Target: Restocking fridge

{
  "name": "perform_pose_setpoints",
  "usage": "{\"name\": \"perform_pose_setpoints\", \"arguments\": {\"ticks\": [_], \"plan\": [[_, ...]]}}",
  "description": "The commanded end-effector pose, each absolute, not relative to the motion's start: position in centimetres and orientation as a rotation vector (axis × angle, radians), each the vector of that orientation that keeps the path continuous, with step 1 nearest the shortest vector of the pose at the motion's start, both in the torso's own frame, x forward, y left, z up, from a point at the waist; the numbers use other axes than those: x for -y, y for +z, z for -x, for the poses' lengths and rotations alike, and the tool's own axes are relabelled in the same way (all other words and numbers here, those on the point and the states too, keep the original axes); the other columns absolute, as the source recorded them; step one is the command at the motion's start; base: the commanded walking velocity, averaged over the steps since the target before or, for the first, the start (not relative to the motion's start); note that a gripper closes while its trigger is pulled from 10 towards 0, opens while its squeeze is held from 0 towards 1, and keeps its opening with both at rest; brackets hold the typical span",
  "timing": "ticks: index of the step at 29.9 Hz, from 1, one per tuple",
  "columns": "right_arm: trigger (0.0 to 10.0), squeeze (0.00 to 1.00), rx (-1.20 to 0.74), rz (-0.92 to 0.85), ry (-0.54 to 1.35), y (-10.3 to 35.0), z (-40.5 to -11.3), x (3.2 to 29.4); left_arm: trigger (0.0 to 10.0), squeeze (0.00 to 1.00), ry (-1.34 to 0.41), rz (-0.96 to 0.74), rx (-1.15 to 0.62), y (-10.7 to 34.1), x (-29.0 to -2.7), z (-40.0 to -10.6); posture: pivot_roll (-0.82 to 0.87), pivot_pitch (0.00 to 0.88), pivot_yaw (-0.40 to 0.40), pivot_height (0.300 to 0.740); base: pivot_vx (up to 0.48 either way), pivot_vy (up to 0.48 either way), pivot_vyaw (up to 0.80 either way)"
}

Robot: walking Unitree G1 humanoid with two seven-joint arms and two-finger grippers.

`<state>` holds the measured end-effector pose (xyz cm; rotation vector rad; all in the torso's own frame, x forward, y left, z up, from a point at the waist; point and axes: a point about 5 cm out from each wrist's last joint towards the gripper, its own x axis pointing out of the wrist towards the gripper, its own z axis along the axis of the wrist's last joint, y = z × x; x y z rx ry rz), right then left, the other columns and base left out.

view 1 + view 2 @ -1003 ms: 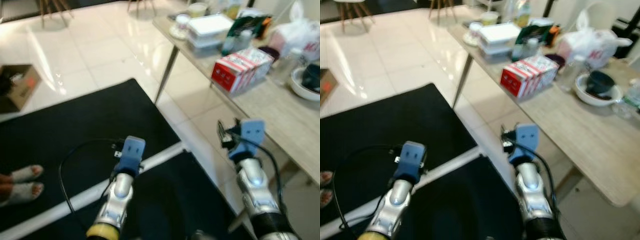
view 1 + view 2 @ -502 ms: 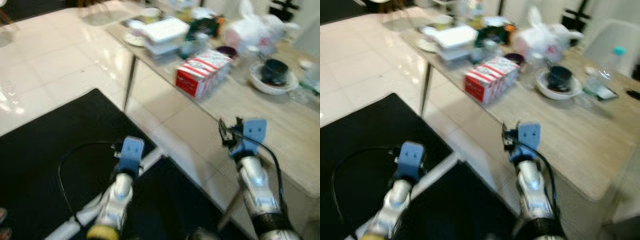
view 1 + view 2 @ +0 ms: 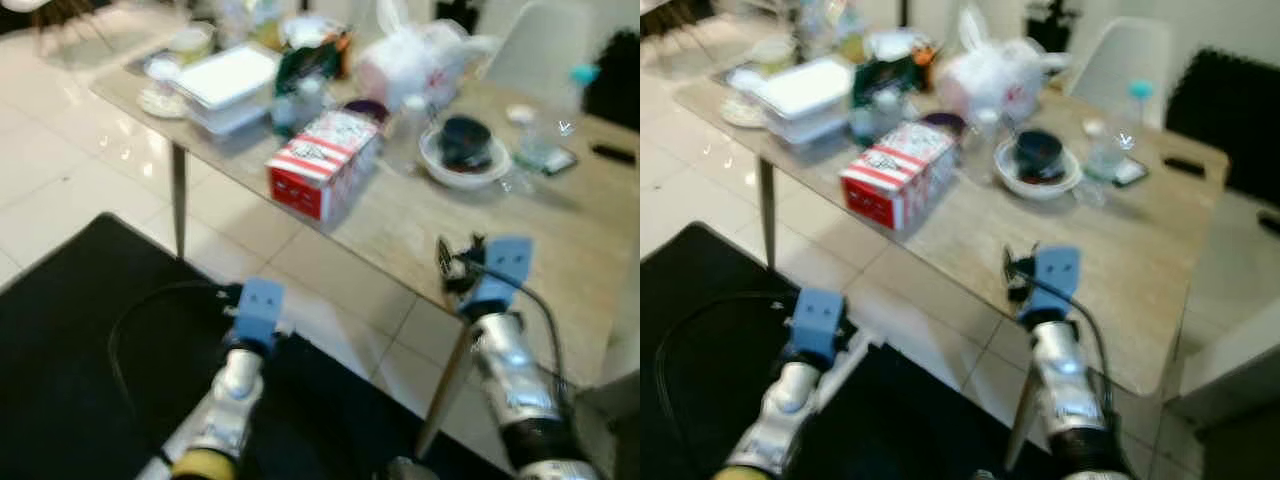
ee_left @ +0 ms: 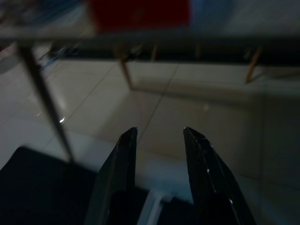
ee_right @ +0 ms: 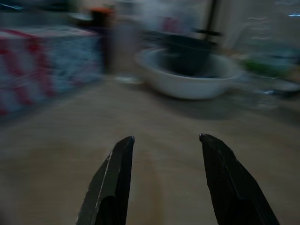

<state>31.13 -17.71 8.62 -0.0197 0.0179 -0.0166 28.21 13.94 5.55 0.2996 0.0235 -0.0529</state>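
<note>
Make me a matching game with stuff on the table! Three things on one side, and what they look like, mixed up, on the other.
Things:
1. carton
2. bowl
3. plastic bag

What they look like:
A. round and white, with something dark inside
B. red and white, lying near the table edge
C. white and crumpled, tied up at the top

Pairs: 1-B, 2-A, 3-C

Light wood table (image 3: 1110, 260) is pretty cluttered — red-and-white striped carton (image 3: 897, 173), white bowl (image 3: 1040, 172) holding something dark, white plastic bag (image 3: 995, 72), stacked white containers (image 3: 800, 95) — all sitting on top, over pale tiled floor (image 3: 60, 190).
</note>
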Motion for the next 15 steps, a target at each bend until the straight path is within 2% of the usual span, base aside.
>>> {"name": "perform_pose_setpoints", "arguments": {"ticks": [1, 12, 15], "plan": [[10.0, 0.0, -0.034, 0.013, -0.011, 8.2, -31.0, 17.3, 10.0, 0.0, -0.052, -0.306, -0.038, 5.2, -14.1, -28.0, -0.05, 0.076, -0.05, 0.74, 0.307, 0.0, -0.61], [10.0, 0.0, -0.037, 0.011, -0.015, 8.1, -31.0, 17.4, 10.0, 0.0, -0.077, -0.359, 0.029, 6.1, -13.7, -27.8, -0.04, 0.082, -0.047, 0.74, 0.306, 0.0, -0.61], [10.0, 0.0, -0.04, 0.01, -0.015, 8.0, -30.9, 17.4, 10.0, 0.0, -0.05, -0.41, 0.103, 7.0, -13.8, -27.5, -0.05, 0.083, -0.044, 0.74, 0.291, 0.0, -0.51]]}}
